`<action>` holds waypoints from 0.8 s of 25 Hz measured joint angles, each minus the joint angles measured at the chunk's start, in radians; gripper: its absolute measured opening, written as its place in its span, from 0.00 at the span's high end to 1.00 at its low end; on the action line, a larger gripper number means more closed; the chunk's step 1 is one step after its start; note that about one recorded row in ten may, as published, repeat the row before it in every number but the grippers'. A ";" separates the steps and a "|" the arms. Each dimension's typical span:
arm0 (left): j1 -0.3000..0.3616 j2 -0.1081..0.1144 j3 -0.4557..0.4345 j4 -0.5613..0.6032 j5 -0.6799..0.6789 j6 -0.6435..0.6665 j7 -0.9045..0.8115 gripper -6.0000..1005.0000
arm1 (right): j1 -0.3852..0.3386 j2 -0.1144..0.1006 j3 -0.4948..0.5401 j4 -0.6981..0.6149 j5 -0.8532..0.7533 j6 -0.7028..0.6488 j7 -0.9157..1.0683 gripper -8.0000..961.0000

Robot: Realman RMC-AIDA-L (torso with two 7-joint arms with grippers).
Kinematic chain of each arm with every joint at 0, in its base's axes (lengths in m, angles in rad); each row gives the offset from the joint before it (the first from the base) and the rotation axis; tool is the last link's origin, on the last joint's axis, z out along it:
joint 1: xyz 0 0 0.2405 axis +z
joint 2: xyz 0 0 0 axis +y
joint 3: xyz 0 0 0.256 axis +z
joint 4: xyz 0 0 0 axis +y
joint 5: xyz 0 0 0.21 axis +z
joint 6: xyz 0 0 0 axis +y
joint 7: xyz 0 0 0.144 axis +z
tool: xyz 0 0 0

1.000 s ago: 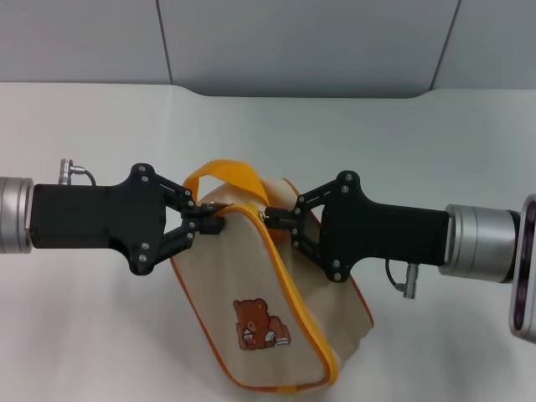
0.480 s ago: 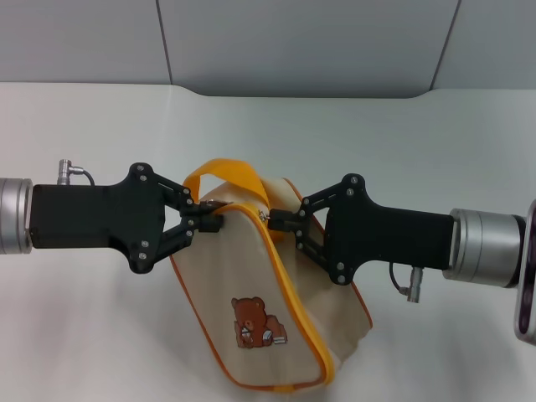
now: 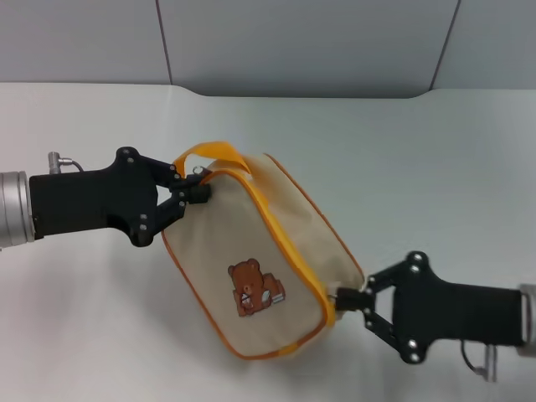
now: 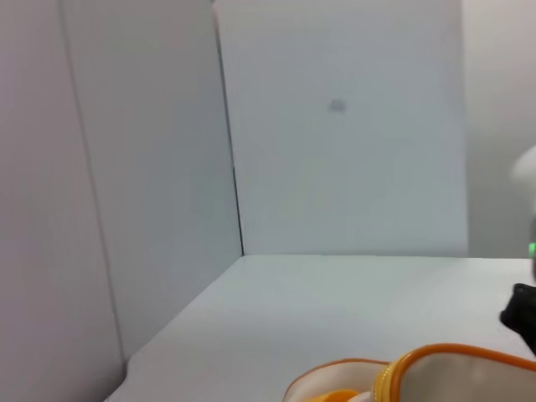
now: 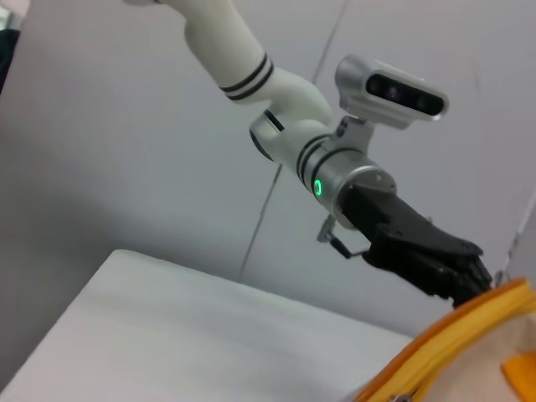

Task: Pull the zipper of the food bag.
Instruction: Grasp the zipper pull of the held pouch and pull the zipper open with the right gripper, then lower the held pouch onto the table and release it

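The beige food bag (image 3: 251,243) with the brown bear picture lies slanted on the white table. My left gripper (image 3: 198,189) is shut on the bag's far end, just under the orange loop handle (image 3: 209,154). The yellow-orange zipper (image 3: 293,234) runs along the bag's top edge from the handle end to the near right corner. My right gripper (image 3: 343,295) is at that near corner, shut on the small pull tab. The right wrist view shows the left gripper (image 5: 473,272) at the bag's orange edge (image 5: 452,335). The left wrist view shows mostly the walls and table, with the bag's rim (image 4: 452,360) at the bottom.
The white table (image 3: 419,151) stretches around the bag, with grey wall panels (image 3: 293,42) behind it. The left arm (image 5: 276,79) and its wrist camera (image 5: 394,88) show in the right wrist view.
My right gripper has slid along the zipper from the handle end to the bag's near right corner. The left gripper and the bag's far end shifted slightly left and up.
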 joint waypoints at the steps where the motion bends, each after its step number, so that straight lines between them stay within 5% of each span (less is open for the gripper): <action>1: 0.001 -0.001 -0.001 -0.006 0.000 -0.003 -0.001 0.94 | -0.012 0.000 0.003 -0.009 0.001 -0.004 0.011 0.96; 6: 0.009 -0.009 -0.015 -0.025 -0.002 -0.003 0.000 0.94 | -0.033 -0.001 0.059 -0.012 0.025 -0.010 0.063 0.95; 14: 0.077 -0.076 -0.142 -0.154 -0.019 -0.016 0.103 0.94 | -0.020 -0.015 0.200 -0.016 0.085 -0.090 0.260 0.93; 20: 0.104 -0.094 -0.142 -0.275 -0.020 -0.076 0.165 0.94 | 0.014 -0.026 0.217 -0.012 0.102 -0.093 0.347 0.67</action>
